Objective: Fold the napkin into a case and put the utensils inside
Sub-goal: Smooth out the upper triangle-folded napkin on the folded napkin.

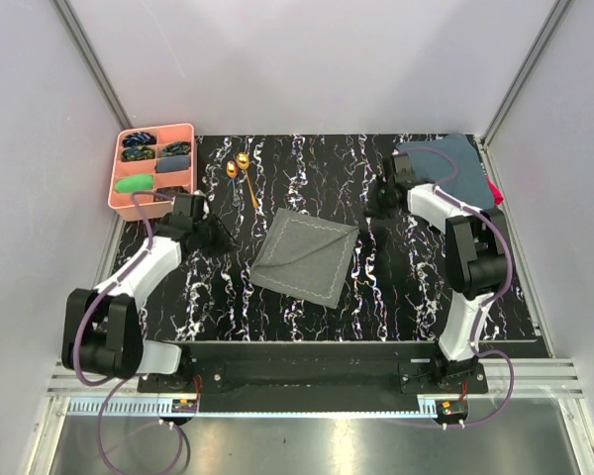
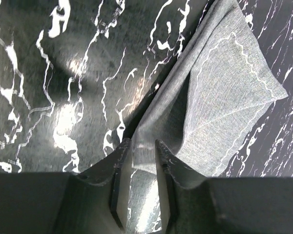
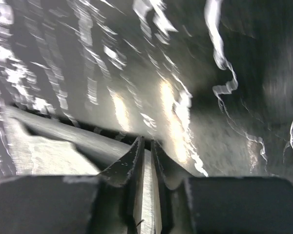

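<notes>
The grey napkin (image 1: 305, 257) lies folded flat in the middle of the black marbled table. Two gold utensils (image 1: 241, 170) lie apart from it at the back, near the pink tray. My left gripper (image 1: 221, 237) hovers at the napkin's left corner. In the left wrist view the napkin (image 2: 219, 97) shows a loose upper flap, and its corner reaches the gap of the left gripper (image 2: 142, 146), which stands open. My right gripper (image 1: 378, 226) is at the napkin's right corner. In the blurred right wrist view the right gripper (image 3: 145, 141) shows a thin slit, with the napkin (image 3: 53, 153) at its left.
A pink compartment tray (image 1: 119, 183) with small dark and green items stands at the back left. A dark blue-teal cloth (image 1: 445, 158) lies at the back right with something red (image 1: 494, 190) beside it. White walls and metal rails close in the table.
</notes>
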Controlling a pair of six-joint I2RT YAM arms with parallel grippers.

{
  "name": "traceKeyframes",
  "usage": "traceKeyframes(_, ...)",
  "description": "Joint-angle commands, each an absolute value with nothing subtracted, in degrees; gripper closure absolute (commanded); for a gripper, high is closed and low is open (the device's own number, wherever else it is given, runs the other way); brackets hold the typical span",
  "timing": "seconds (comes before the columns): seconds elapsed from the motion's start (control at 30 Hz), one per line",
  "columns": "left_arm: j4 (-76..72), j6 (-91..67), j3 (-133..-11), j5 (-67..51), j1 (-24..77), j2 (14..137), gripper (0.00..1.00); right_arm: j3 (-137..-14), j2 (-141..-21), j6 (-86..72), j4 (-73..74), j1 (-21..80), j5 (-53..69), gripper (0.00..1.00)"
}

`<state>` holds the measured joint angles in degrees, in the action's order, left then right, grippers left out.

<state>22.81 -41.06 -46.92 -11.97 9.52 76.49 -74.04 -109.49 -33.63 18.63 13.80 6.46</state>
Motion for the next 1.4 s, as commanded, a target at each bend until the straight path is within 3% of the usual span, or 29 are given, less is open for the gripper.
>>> traceKeyframes(0.0,21.4,-38.4,-50.9,-14.5,9.3,83.6,0.76,-78.9,-107.9,-25.8,30.1,14.4,6.1,0.77)
traceKeyframes(0.1,19.9,-38.7,-50.8,-14.3,9.6,87.0,0.81,-73.5,-102.8,-25.0,29.9,14.5,8.4,0.68)
traceKeyframes(0.13,18.6,-39.1,-50.2,-13.9,10.0,87.5,0.81,-71.9,-99.5,-24.3,29.6,14.4,9.0,0.59)
traceKeyframes(0.27,16.1,-39.9,-48.8,-12.9,12.0,90.0,0.84,-64.6,-92.8,-22.1,26.1,14.7,16.2,0.51)
traceKeyframes(0.67,4.2,-52.7,-29.5,-12.2,27.3,84.0,0.88,-62.7,-92.1,-24.5,23.7,20.1,21.4,0.49)
traceKeyframes(0.8,5.3,-54.5,-24.6,-12.3,29.3,74.9,0.83,-60.9,-91.2,-24.3,23.1,20.5,21.9,0.49)
traceKeyframes(1.0,13.4,-51.9,-30.1,-11.1,28.9,67.0,0.74,-57.3,-90.4,-25.7,21.5,22.1,25.0,0.48)
traceKeyframes(1.03,12.7,-51.7,-32.1,-12.8,28.6,67.3,0.75,-56.9,-90.3,-26.1,20.8,22.4,25.2,0.48)
traceKeyframes(1.17,11.5,-50.3,-36.6,-16.9,28.5,74.5,0.94,-54.7,-89.2,-28.5,18.3,23.5,25.9,0.49)
traceKeyframes(1.37,9.8,-50.6,-37.6,-18.2,28.5,78.8,0.98,-53.8,-88.6,-30.1,16.4,24.3,26.4,0.52)
